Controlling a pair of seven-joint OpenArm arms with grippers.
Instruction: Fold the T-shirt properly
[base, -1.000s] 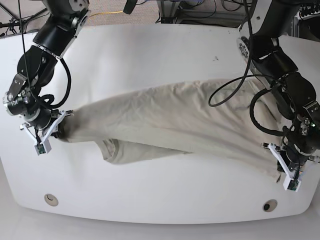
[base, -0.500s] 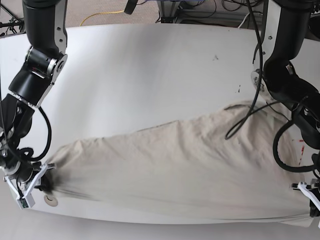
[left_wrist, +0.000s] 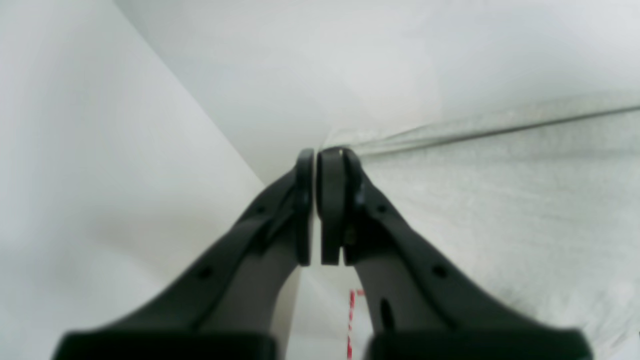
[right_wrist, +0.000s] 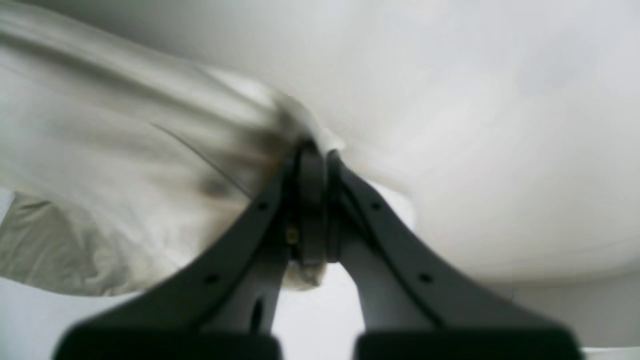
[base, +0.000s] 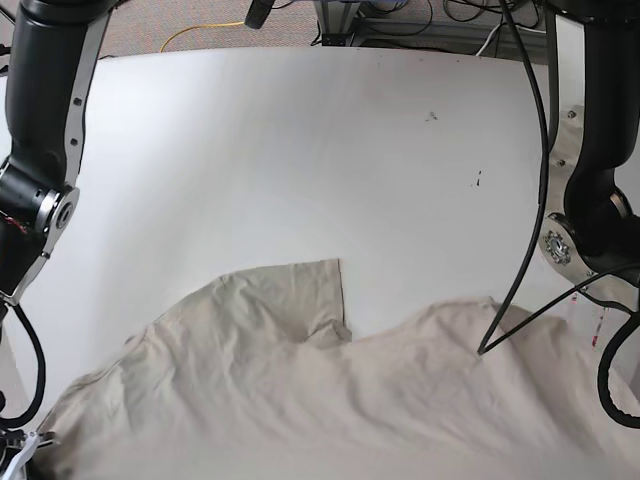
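Note:
The pale beige T-shirt (base: 330, 400) is held up, stretched above the near part of the white table (base: 300, 130), and its lower part runs out of the frame. One short sleeve (base: 300, 290) is flat, pointing to the far side. In the left wrist view my left gripper (left_wrist: 320, 155) is shut, pinching the T-shirt's edge (left_wrist: 500, 200), which stretches off to the right. In the right wrist view my right gripper (right_wrist: 312, 150) is shut on a bunched corner of the T-shirt (right_wrist: 125, 150). Both grippers are at or past the bottom corners of the base view.
My arms stand at the table's left side (base: 40, 150) and right side (base: 590, 200). Black cables (base: 520, 250) hang over the T-shirt on the right. Small dark specks (base: 432, 117) mark the far table. A yellow cable (base: 200, 30) lies beyond the far edge.
Both grippers have pulled the T-shirt toward the near edge and out past the bottom of the base view. The cloth has spread wider and a flat sleeve now shows.

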